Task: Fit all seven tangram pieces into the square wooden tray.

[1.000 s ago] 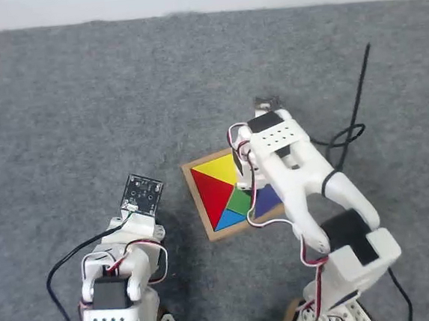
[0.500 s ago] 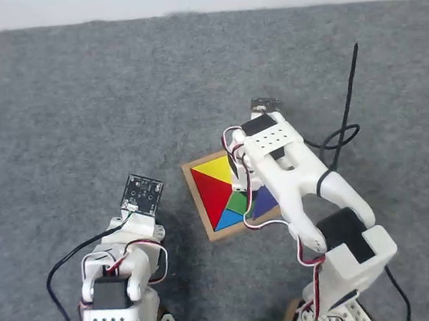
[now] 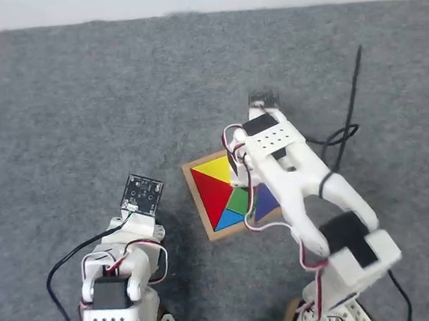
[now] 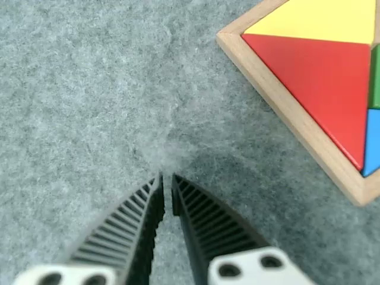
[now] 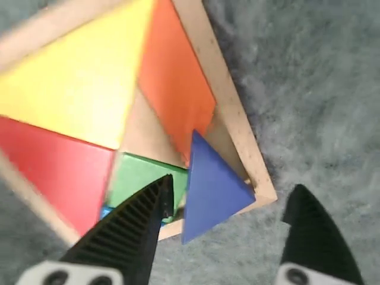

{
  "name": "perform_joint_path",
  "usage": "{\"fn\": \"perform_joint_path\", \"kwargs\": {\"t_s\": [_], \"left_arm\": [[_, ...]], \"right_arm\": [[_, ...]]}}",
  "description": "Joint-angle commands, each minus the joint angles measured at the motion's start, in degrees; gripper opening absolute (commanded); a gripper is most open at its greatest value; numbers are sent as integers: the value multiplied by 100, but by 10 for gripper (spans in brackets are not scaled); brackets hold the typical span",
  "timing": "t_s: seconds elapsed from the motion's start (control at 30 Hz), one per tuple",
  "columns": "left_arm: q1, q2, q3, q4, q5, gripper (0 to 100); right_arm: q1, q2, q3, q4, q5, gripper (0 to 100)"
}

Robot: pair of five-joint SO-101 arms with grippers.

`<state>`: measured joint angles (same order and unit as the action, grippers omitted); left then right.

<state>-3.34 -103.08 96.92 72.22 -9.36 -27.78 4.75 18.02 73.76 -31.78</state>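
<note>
The square wooden tray (image 3: 197, 201) lies mid-table and holds a yellow triangle (image 3: 217, 168), a red triangle (image 3: 211, 194), a green piece (image 3: 238, 201) and a light blue piece (image 3: 227, 219). In the right wrist view an orange piece (image 5: 175, 77) lies along the tray rim (image 5: 234, 119). A dark blue triangle (image 5: 211, 184) lies tilted across that rim, half in and half out. My right gripper (image 5: 231, 190) hangs open over it, one finger on each side. My left gripper (image 4: 166, 178) is shut and empty over the carpet, near the tray's corner (image 4: 228, 38).
Grey carpet (image 3: 82, 104) covers the table around the tray. A black cable (image 3: 353, 111) runs behind the right arm. A strip of bare wood (image 5: 142, 127) shows inside the tray between the yellow, orange and green pieces.
My right arm has shifted slightly to the left and away over the tray. The left arm has not moved.
</note>
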Motion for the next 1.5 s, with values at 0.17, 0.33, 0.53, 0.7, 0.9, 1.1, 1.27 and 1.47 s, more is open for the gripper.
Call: {"fn": "perform_joint_path", "kwargs": {"t_s": [0.17, 0.33, 0.53, 0.7, 0.9, 1.1, 1.27, 1.47], "left_arm": [[-26, -97, -57, 18, -44, 22], [-26, -97, -57, 18, -44, 22], [-26, -97, -57, 18, -44, 22], [-26, -97, -57, 18, -44, 22], [-26, -97, -57, 18, -44, 22], [-26, -97, -57, 18, -44, 22], [-26, -97, -57, 18, -44, 22], [-26, -97, -57, 18, -44, 22]], "right_arm": [[4, -2026, 1081, -1727, 1916, 23], [-171, -2791, 3103, -3415, 3631, 2], [-171, -2914, 3552, -3530, 3675, 6], [-145, -2607, 3552, -3556, 3675, 6], [224, -2123, 3446, -3547, 3675, 6], [593, -1631, 3182, -3574, 3675, 6], [576, -1947, 3182, -3688, 3631, 6], [593, -3213, 3710, -4004, 3631, 6]]}}
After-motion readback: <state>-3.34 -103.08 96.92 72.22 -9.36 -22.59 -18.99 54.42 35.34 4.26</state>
